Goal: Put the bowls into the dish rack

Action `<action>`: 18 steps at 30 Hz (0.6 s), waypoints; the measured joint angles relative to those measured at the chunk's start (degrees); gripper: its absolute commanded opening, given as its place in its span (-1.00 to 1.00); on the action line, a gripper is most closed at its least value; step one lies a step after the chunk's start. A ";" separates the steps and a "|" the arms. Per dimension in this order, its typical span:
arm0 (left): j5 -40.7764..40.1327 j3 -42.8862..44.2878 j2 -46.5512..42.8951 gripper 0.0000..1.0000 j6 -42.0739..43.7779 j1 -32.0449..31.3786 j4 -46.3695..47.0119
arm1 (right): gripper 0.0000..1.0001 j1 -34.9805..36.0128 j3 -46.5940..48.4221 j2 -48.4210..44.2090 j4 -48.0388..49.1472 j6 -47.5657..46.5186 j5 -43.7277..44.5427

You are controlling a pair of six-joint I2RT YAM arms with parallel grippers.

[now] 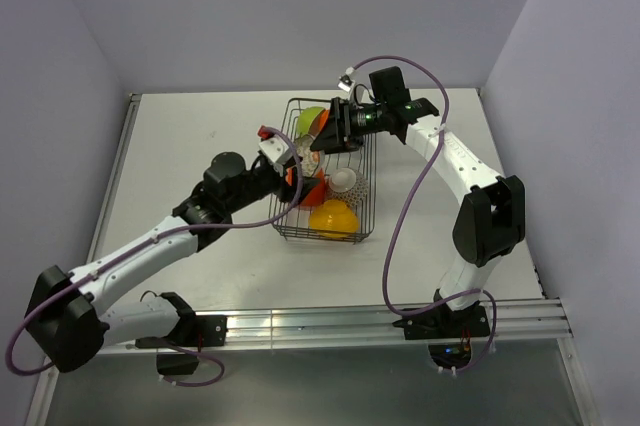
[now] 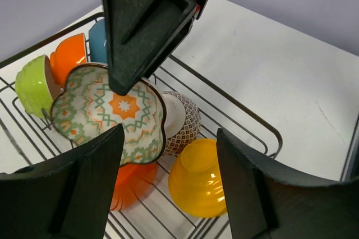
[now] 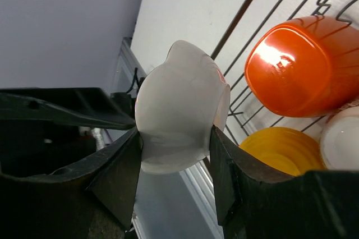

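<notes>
The scalloped floral bowl (image 2: 109, 116) hangs tilted over the dish rack (image 1: 367, 208), and my right gripper (image 3: 175, 155) is shut on its white outside (image 3: 179, 104). My left gripper (image 2: 168, 185) stands open just below and in front of that bowl, with nothing between its fingers (image 2: 255, 194). Lying in the rack are an upturned yellow bowl (image 2: 199, 178), a red-orange bowl (image 2: 132, 180), a grey-brown patterned bowl (image 2: 188, 120), and at the far end a green bowl (image 2: 32, 84), an orange bowl (image 2: 70, 59) and a blue one (image 2: 98, 42).
The rack's dark wires (image 2: 224, 96) run under both grippers. White tabletop (image 1: 190, 136) lies on either side of the rack. A metal rail (image 1: 330, 321) runs along the near edge. The two grippers sit very close together over the rack's left side.
</notes>
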 measured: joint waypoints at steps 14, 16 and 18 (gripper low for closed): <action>9.31 10.78 -7.98 0.21 -14.82 22.62 -19.37 | -1.00 1.20 -0.15 0.00 -2.82 -7.89 5.62; 10.29 11.15 -5.22 0.18 -16.55 23.67 -21.44 | -1.00 2.51 -0.15 0.00 -2.89 -9.18 6.62; 10.62 11.15 -2.19 0.20 -17.79 24.04 -23.71 | -1.00 4.11 -0.15 0.00 -3.02 -10.56 7.72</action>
